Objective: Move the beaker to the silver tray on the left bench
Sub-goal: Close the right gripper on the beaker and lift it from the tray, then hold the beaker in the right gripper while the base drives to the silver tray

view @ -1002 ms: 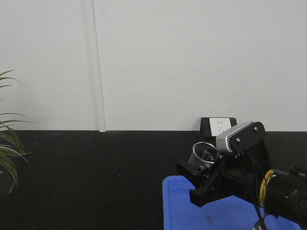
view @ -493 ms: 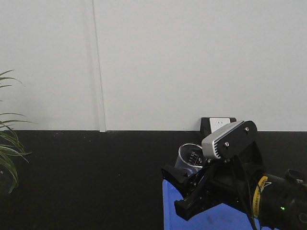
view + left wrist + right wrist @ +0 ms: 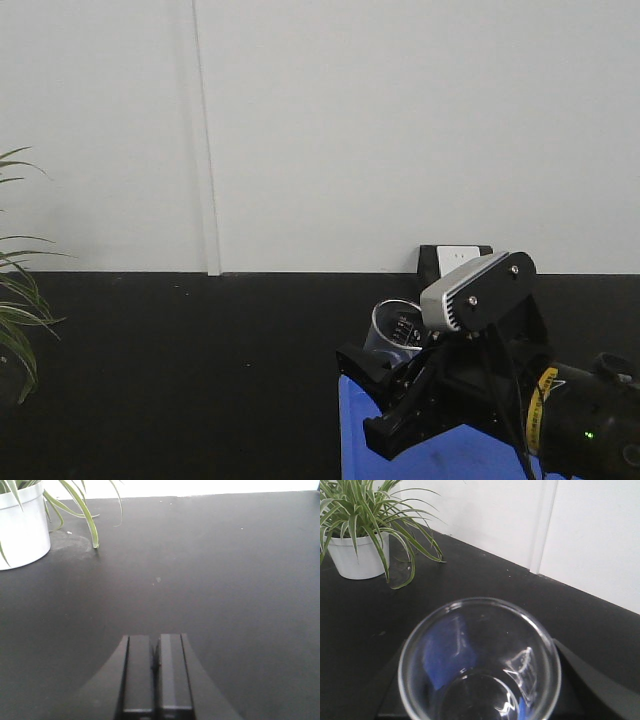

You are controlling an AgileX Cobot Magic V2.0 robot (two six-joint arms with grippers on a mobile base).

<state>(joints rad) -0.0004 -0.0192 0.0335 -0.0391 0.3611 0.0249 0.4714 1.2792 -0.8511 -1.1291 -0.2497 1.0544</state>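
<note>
The beaker (image 3: pixel 395 328) is a small clear glass with printed marks, held tilted between the black fingers of my right gripper (image 3: pixel 364 400) above the left end of a bright blue tray (image 3: pixel 350 450). From the right wrist I look down into the beaker's (image 3: pixel 480 660) open mouth, and my right gripper (image 3: pixel 480 692) is shut on it, a finger on each side. My left gripper (image 3: pixel 156 647) is shut with nothing in it, hovering over the left bench (image 3: pixel 225 570), a matte black top. The silver tray is out of view.
A spider plant in a white pot (image 3: pixel 22 525) stands at the bench's far left; its pot (image 3: pixel 357 555) and leaves (image 3: pixel 20 320) also show in the other views. A wall socket (image 3: pixel 457 262) sits on the white wall behind the right arm.
A little earlier the right arm carried the beaker leftward, nearer the camera. In the last half second it has hardly moved.
</note>
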